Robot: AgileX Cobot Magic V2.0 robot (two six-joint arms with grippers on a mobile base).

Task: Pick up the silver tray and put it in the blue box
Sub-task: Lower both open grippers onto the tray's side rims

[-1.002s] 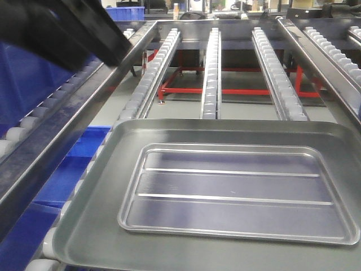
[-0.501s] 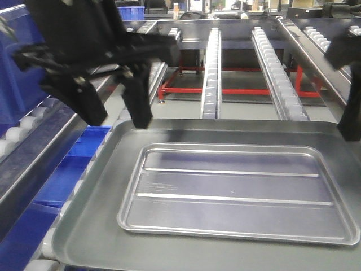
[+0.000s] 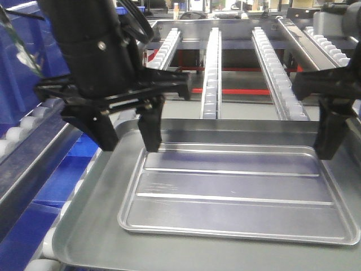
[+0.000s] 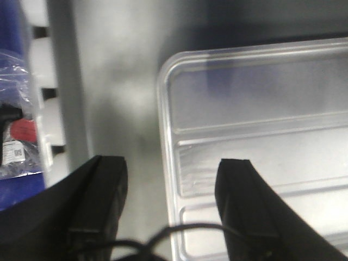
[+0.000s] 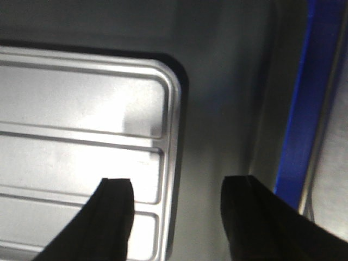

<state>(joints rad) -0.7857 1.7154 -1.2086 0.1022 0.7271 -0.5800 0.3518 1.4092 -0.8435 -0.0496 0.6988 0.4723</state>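
The silver tray (image 3: pixel 237 195) with two long ridges lies flat inside a larger dull grey tray (image 3: pixel 84 226). My left gripper (image 3: pixel 128 138) is open and hangs over the silver tray's far left corner. In the left wrist view the left gripper (image 4: pixel 171 164) straddles the silver tray's (image 4: pixel 261 119) left rim without touching it. My right gripper (image 5: pixel 176 185) is open and straddles the silver tray's (image 5: pixel 81 119) right rim; one of its fingers (image 3: pixel 327 138) shows in the front view. Part of the blue box (image 3: pixel 62 180) shows low on the left, under the roller rail.
The grey tray rests on roller tracks (image 3: pixel 211 68) that run away from me, with a red frame (image 3: pixel 186 90) below. A metal side rail (image 3: pixel 39 164) runs along the left. A blue edge (image 5: pixel 307 103) lies right of the grey tray. A plastic bag (image 4: pixel 19 125) is at left.
Both arms have come down into view. The left gripper moved from the upper left to the silver tray's left end, the right gripper in to its right end. The trays have not moved.
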